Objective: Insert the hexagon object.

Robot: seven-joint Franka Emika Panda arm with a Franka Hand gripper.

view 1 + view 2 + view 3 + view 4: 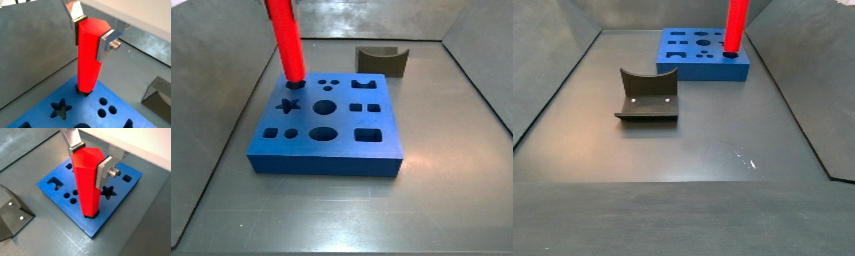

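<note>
The hexagon object is a long red six-sided rod [87, 55], seen in both wrist views [87, 183] and both side views [287, 45] [735, 25]. It stands upright with its lower end just above a corner hole of the blue block [63, 180] [113, 115] [338, 135] [694, 60]. My gripper [93, 30] [93, 159] is shut on the rod's upper end, one silver finger [77, 11] on each side. In the side views the gripper itself is out of frame above.
The blue block has several shaped holes, among them a star [61, 108] [107, 191] and round ones [326, 106]. The dark fixture stands apart from the block [382, 60] [644, 97] [12, 213]. Grey walls enclose the floor [687, 150].
</note>
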